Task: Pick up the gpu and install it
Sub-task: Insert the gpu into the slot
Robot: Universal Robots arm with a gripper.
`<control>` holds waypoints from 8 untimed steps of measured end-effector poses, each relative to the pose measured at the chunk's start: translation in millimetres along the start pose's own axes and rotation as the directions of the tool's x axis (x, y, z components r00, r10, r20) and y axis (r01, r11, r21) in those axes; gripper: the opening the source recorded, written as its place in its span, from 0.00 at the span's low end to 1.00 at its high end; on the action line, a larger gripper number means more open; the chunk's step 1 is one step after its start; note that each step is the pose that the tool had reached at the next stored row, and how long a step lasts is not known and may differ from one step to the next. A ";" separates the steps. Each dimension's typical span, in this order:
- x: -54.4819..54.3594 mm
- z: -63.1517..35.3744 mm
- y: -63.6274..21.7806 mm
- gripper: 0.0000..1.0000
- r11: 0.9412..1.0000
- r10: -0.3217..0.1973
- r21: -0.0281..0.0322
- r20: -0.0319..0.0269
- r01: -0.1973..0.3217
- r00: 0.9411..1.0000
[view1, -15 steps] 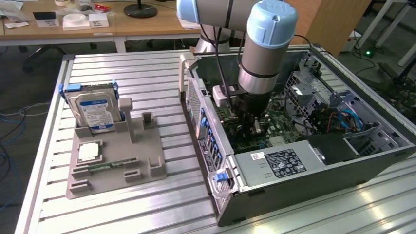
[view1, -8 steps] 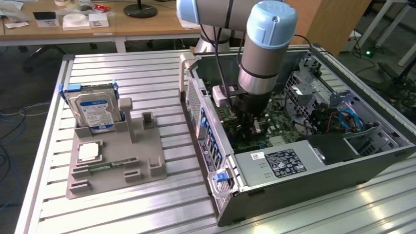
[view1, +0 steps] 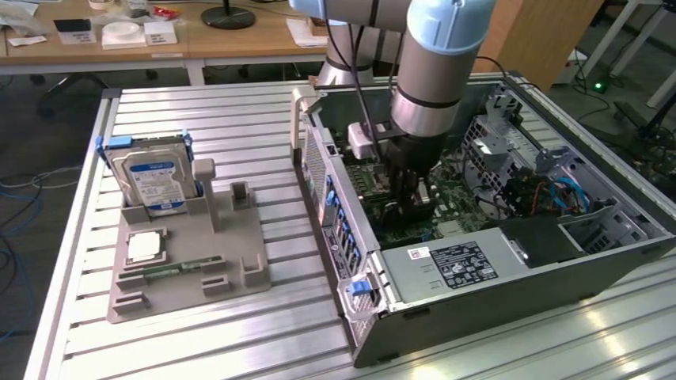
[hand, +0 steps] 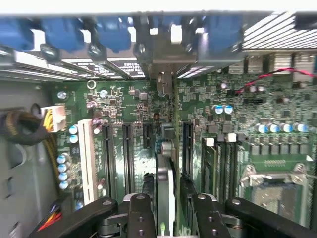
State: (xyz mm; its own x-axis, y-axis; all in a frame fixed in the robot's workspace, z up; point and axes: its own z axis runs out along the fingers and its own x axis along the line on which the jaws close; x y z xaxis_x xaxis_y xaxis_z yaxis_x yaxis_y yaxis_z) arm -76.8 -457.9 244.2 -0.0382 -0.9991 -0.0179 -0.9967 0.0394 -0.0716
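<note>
Clamped edge-on in the tool [hand: 166, 210], the gpu [hand: 165, 183] stands between motherboard [hand: 133, 109] slots inside the case [view1: 465, 313].

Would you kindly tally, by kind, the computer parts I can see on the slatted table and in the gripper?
Hard drive, standing in the grey holder: 1
Memory stick, lying in the holder: 1
CPU, lying in the holder: 1
Open computer case: 1
gpu, edge-on in the gripper over the motherboard: 1
Total: 5

Ribbed aluminium worktable [view1: 211, 119] taking up most of the exterior view. Wooden desks [view1: 169, 43] sitting behind it, a black round lamp base [view1: 228, 17] and white papers [view1: 158, 33] lying on top. Grey floor [view1: 43, 142] showing, blue cable [view1: 13, 237] trailing across it.
</note>
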 end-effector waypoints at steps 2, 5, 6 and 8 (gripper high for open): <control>-0.2 -8.9 -0.6 0.35 1.000 0.000 0.001 0.000 0.000 1.000; -0.4 -20.7 -1.4 0.35 1.000 0.000 0.002 0.000 0.000 1.000; -0.4 -23.7 -1.6 0.35 1.000 0.000 0.003 0.000 0.000 1.000; -0.5 -27.0 -1.9 0.35 1.000 0.000 0.004 0.000 0.000 1.000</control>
State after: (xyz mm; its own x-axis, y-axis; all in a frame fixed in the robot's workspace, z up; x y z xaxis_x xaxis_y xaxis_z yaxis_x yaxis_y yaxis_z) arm -76.9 -457.9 271.3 -0.0383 -0.9991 -0.0180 -0.9964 0.0395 -0.0756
